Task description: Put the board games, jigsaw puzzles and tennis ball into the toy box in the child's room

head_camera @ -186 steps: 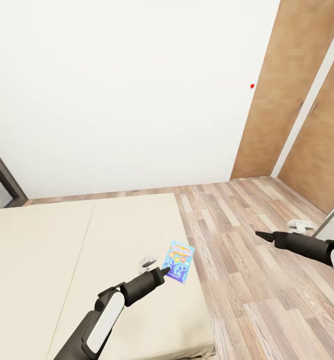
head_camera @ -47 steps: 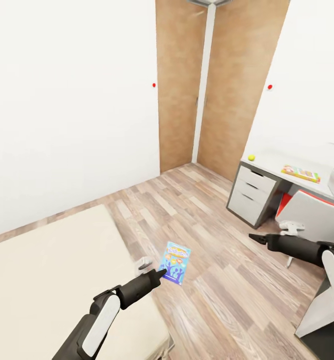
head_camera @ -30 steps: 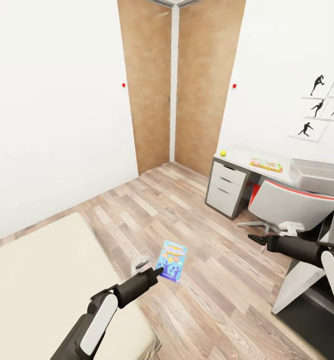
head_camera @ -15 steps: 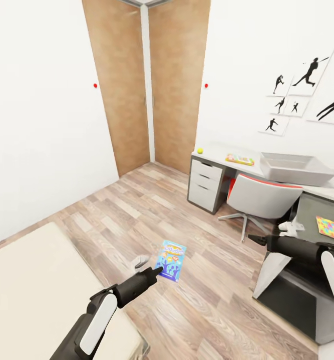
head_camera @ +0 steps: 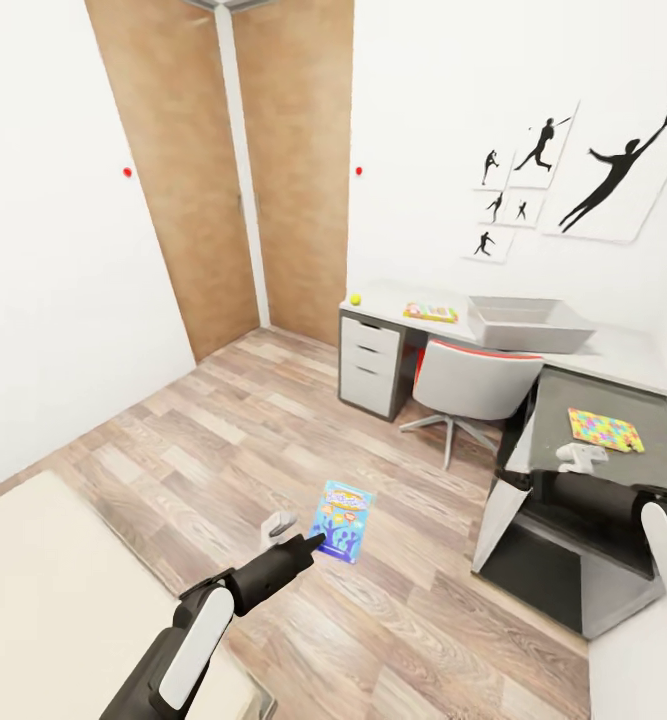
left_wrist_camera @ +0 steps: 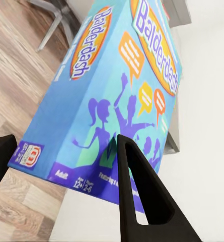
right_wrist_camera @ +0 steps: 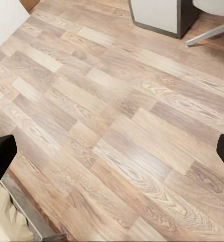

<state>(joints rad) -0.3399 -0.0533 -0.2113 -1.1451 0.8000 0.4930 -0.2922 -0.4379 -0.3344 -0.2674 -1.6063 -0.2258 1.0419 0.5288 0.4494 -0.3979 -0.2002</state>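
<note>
Blue board game (head_camera: pixel 342 508) clamped at its lower edge by left gripper (head_camera: pixel 318 541), held flat over wood floor (head_camera: pixel 223 440), between bed (head_camera: pixel 43 570) and table (head_camera: pixel 613 350). "Balderdash" title legible in left wrist view (left_wrist_camera: pixel 112 96).

Right gripper (head_camera: pixel 500 478) empty, fingers spread wide apart, extended toward dark cabinet section.

Toy box (head_camera: pixel 526 322) on pale desk top, apparently empty. Tennis ball (head_camera: pixel 355 299) at desk's far end; colourful flat toy (head_camera: pixel 431 313) beside toy box; jigsaw puzzle (head_camera: pixel 604 429) on lower section.

Progress judged early: no toy visibly deposited; carried game in transit, remainder pending.
</note>
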